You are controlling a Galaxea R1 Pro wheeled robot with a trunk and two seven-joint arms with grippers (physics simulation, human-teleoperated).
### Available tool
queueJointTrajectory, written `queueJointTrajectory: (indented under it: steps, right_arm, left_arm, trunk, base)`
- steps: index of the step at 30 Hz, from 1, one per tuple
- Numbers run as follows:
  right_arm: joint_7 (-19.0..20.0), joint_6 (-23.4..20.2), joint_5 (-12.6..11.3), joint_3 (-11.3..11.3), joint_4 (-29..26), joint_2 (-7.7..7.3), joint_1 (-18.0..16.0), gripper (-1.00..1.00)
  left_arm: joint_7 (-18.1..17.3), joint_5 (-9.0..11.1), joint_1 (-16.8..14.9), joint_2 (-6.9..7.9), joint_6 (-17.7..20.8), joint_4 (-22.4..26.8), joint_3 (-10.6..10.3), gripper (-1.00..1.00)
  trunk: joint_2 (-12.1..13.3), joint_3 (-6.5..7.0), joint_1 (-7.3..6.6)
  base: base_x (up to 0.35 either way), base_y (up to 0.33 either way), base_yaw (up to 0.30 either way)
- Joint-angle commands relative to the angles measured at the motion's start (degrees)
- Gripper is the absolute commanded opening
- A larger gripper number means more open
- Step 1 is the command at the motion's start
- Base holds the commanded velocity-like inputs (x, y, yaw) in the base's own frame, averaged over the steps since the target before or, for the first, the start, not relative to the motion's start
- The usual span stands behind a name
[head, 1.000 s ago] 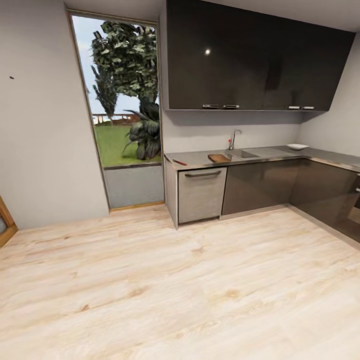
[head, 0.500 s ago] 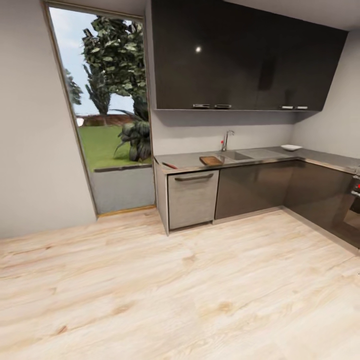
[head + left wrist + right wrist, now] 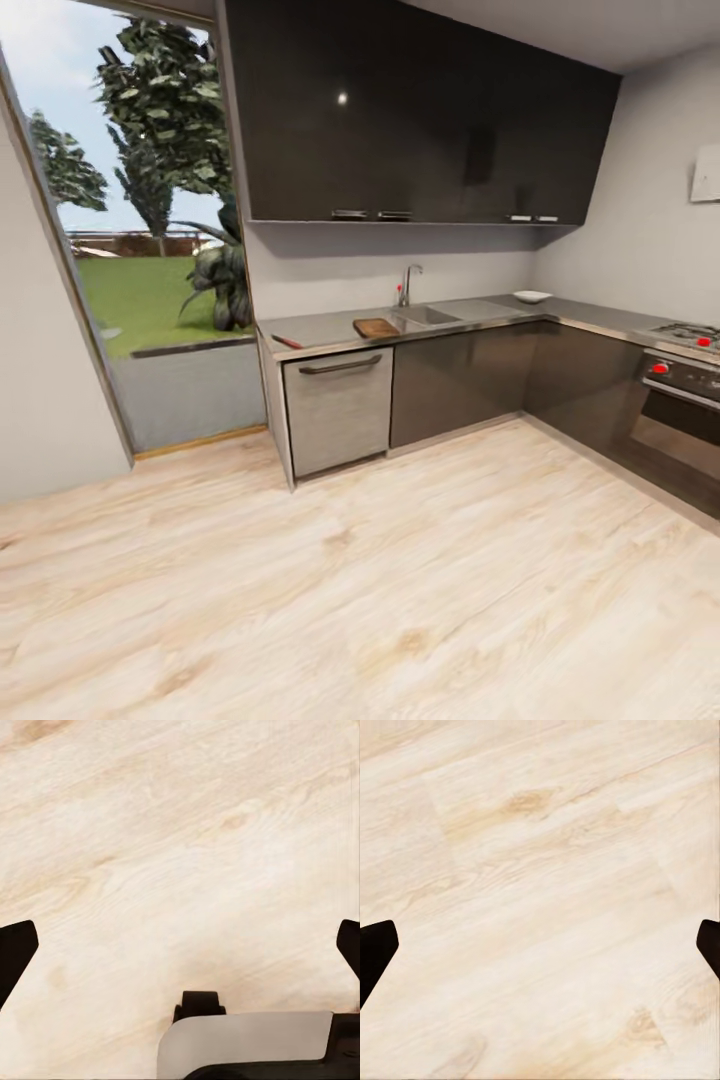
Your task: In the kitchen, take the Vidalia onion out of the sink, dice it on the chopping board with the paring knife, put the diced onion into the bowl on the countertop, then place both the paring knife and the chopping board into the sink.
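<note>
Across the kitchen runs the grey countertop (image 3: 330, 328). On it lies the brown chopping board (image 3: 376, 327), just left of the sink (image 3: 428, 316) with its tap (image 3: 406, 284). The paring knife (image 3: 287, 342), red-handled, rests near the counter's left end. A white bowl (image 3: 531, 296) sits at the far right of the counter. The onion is hidden inside the sink. My left gripper (image 3: 180, 945) hangs open over bare wood floor, its dark fingertips (image 3: 15, 952) wide apart. My right gripper (image 3: 540, 945) is likewise open above the floor, with its fingertips (image 3: 375, 949) at the frame edges.
Dark upper cabinets (image 3: 420, 120) hang above the counter. A dishwasher front (image 3: 338, 408) stands below the knife. An oven with red knobs (image 3: 680, 410) occupies the right wall. A tall window (image 3: 130, 250) is at left. Wide wood floor (image 3: 400, 580) lies between me and the counter.
The whole head view has shifted: the counter and cabinets slid left and look nearer, and the oven came into sight at right. That is camera motion; nothing on the counter moved.
</note>
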State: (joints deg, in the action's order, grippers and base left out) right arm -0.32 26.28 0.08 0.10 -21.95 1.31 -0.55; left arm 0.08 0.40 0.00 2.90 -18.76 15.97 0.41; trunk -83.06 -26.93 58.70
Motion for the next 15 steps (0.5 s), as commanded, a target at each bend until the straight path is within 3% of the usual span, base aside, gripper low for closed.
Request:
queueJointTrajectory:
  steps: [1,9,15]
  right_arm:
    - [-0.03,0.18,0.01,0.00,0.06,0.01,-0.05,1.00]
    - [-0.01,0.18,0.01,-0.01,0.06,0.01,-0.06,1.00]
    - [-0.03,0.12,0.01,-0.01,0.06,0.01,-0.06,1.00]
  left_arm:
    - [0.01,0.04,0.00,0.00,-0.14,0.02,0.03,1.00]
    - [0.01,0.04,0.00,0.00,-0.14,0.02,0.03,1.00]
    - [0.01,0.04,-0.01,0.00,-0.14,0.02,0.03,1.00]
  trunk:
    - [-0.02,-0.02,0.03]
    - [-0.02,0.24,0.03]
    - [-0.02,0.05,0.03]
  base:
    - [0.294,-0.161,-0.230]
    - [0.293,-0.161,-0.219]
    - [0.293,-0.161,-0.054]
